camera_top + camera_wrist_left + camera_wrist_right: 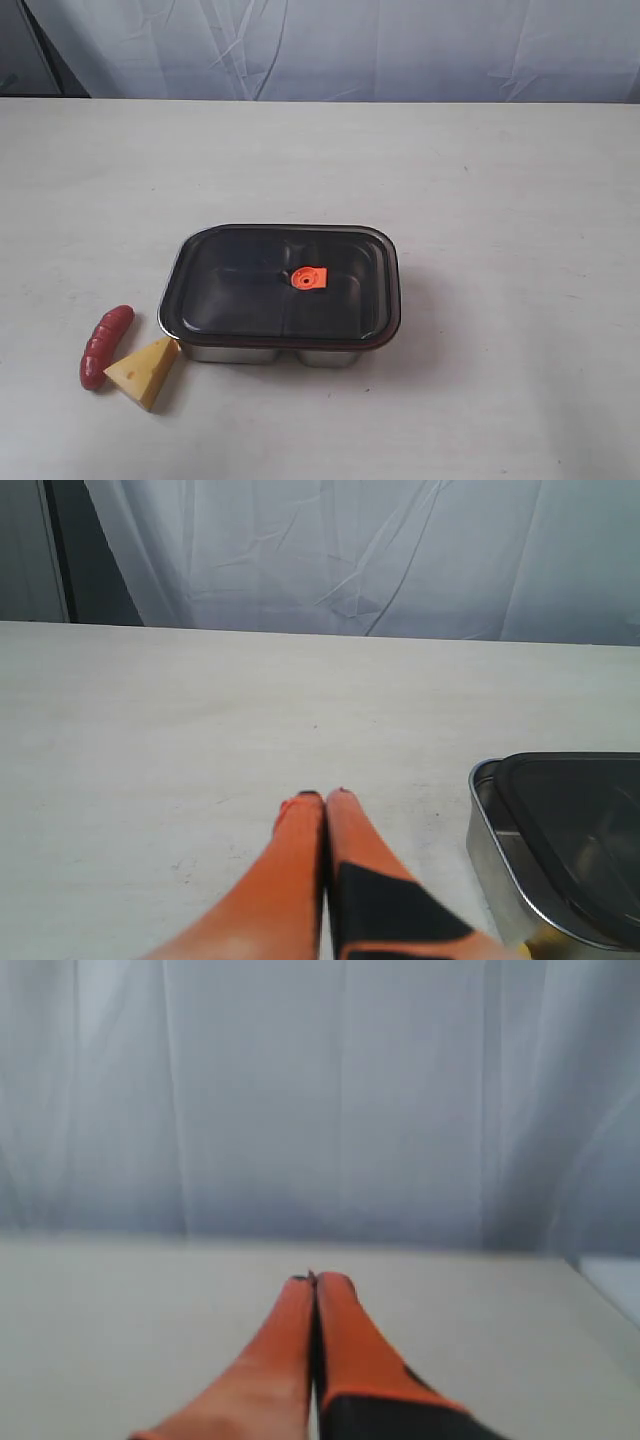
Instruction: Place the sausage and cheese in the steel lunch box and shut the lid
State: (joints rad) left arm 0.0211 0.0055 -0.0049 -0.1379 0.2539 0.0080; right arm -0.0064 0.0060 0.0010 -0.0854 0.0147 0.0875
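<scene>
The steel lunch box (pixel 240 352) stands mid-table with the dark translucent lid (pixel 250 280) lying on top of it, its orange valve tab (pixel 309 278) in the centre. Just left of the box lie the red sausage (pixel 105 346) and the yellow cheese wedge (pixel 147 371), the cheese touching the box's front left corner. Neither gripper shows in the exterior view. In the left wrist view my left gripper (pixel 325 796) is shut and empty above bare table, with a corner of the lunch box (pixel 495 850) and lid (pixel 580 820) beside it. My right gripper (pixel 315 1280) is shut and empty over bare table.
The pale table (pixel 500 180) runs wide on all sides of the box. A white curtain (pixel 350 45) hangs behind its far edge, with a dark gap (pixel 50 60) at the back left.
</scene>
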